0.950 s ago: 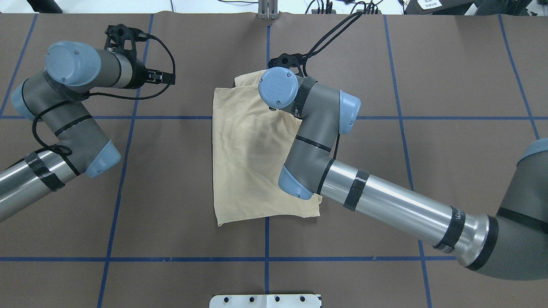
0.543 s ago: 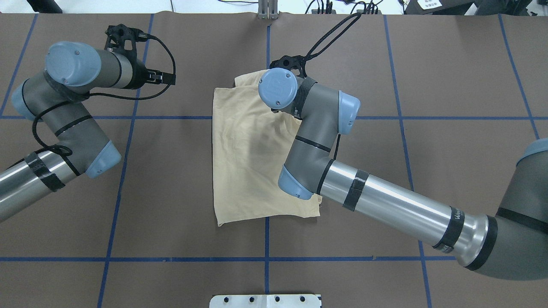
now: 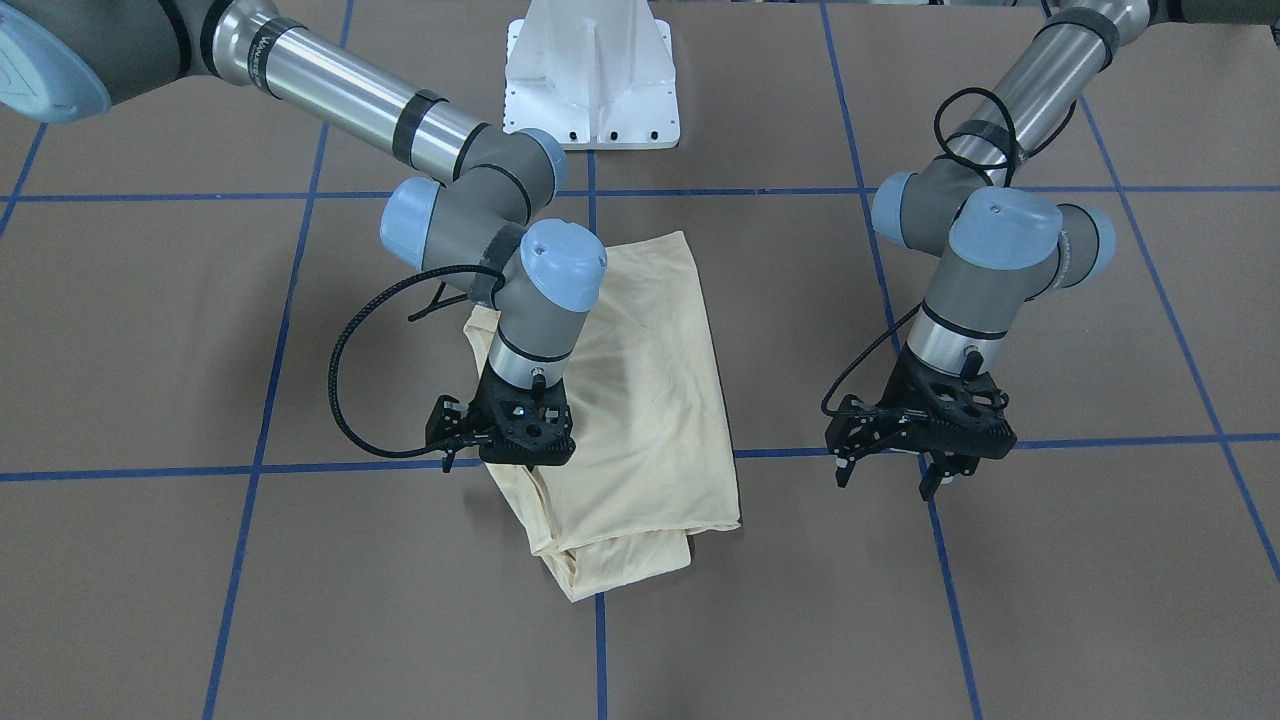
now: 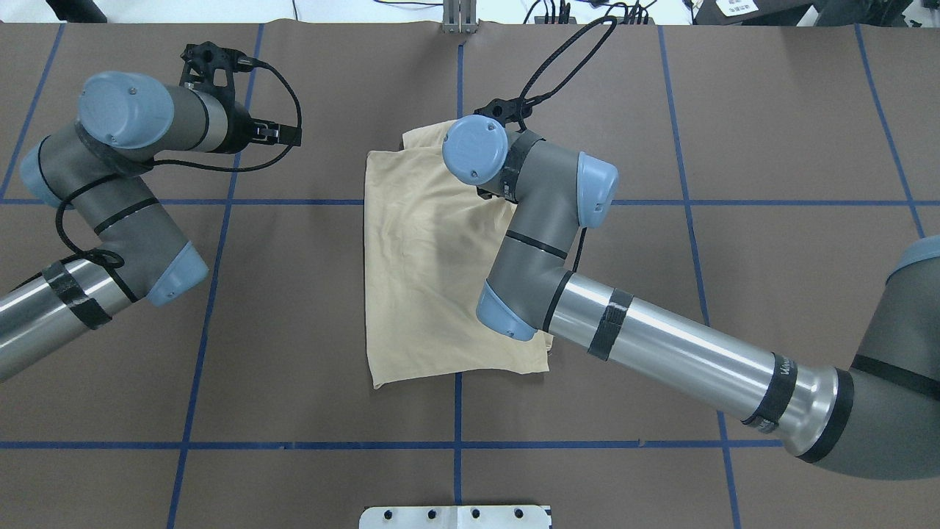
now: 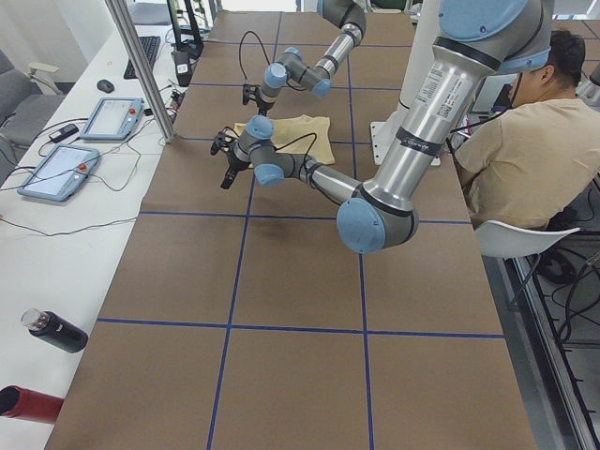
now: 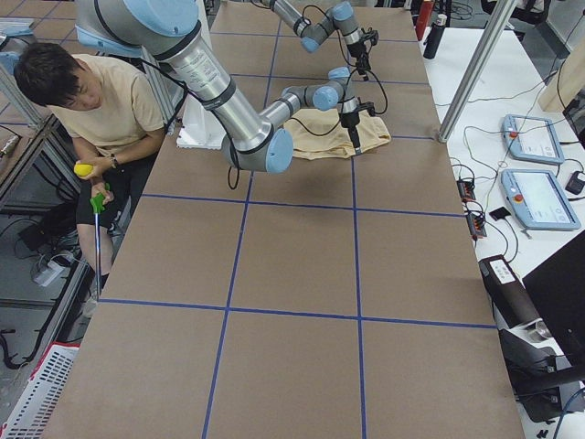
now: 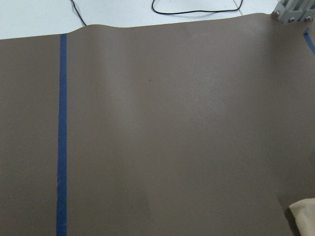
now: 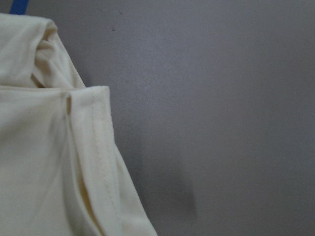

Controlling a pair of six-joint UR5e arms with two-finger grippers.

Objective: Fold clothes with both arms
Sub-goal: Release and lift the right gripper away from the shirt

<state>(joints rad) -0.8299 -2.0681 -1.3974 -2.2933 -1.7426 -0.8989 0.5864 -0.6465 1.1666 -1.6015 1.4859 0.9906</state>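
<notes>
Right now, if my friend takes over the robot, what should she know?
Left hand: hangs over bare table, apart from the shirt. It is open.
Right hand: down at the shirt's right edge, near the end farthest from the robot. Its fingers are open, so it grips nothing.
Shirt: lies mid-table, folded into a long strip.
Done: the lengthwise folds.
Left: probably folding the strip end to end.

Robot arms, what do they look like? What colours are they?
Both the left arm and the right arm are shiny silver and grey tubes with round light blue caps at the joints. Black tape bands wrap the silver parts. A black cable loops along each arm, and each arm ends in black jaws.
</notes>
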